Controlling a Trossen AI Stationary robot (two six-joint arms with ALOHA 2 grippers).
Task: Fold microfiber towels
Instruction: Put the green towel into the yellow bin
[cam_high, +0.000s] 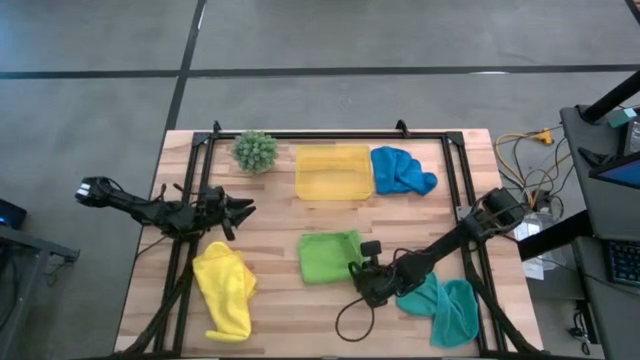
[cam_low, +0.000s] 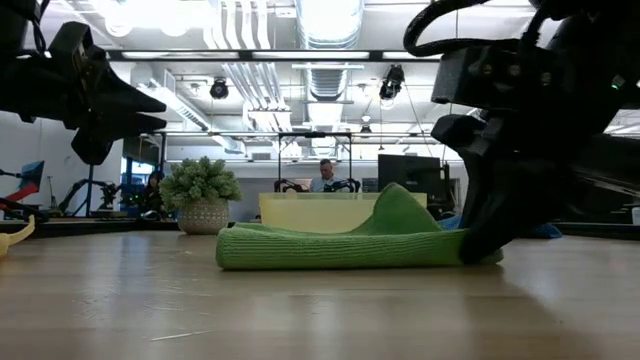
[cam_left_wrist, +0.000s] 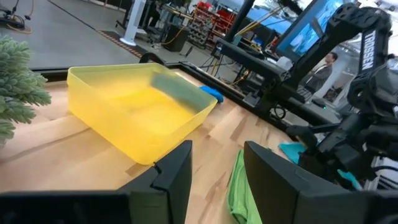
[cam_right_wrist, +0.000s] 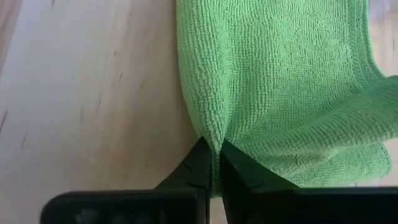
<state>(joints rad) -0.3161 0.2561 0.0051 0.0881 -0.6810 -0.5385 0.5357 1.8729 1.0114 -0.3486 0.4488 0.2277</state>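
Note:
The lime green towel (cam_high: 328, 256) lies folded near the table's middle; it also shows in the low view (cam_low: 340, 245) and the right wrist view (cam_right_wrist: 280, 81). My right gripper (cam_high: 358, 270) is down at the towel's near right corner, shut on it. My left gripper (cam_high: 246, 208) hovers open and empty above the table's left part, pointing right, and its fingers show in the left wrist view (cam_left_wrist: 217, 168). The yellow towel (cam_high: 225, 288) lies crumpled at the near left, the teal towel (cam_high: 447, 306) at the near right, and the bright blue towel (cam_high: 401, 170) at the far right. My right gripper pinches the green towel's edge at its near right corner (cam_right_wrist: 210, 138) between its two fingertips. The fingers slant down from the table's right and near side. The towel lies on the table, with a raised hump (cam_low: 400, 212) beside the gripper.
A rigid yellow tray (cam_high: 333, 172) stands at the far middle, with a small spiky green plant (cam_high: 255, 150) to its left. A black frame (cam_high: 330, 134) runs along the table's far and side edges. A black cable loop (cam_high: 350, 322) hangs in the air from my right arm.

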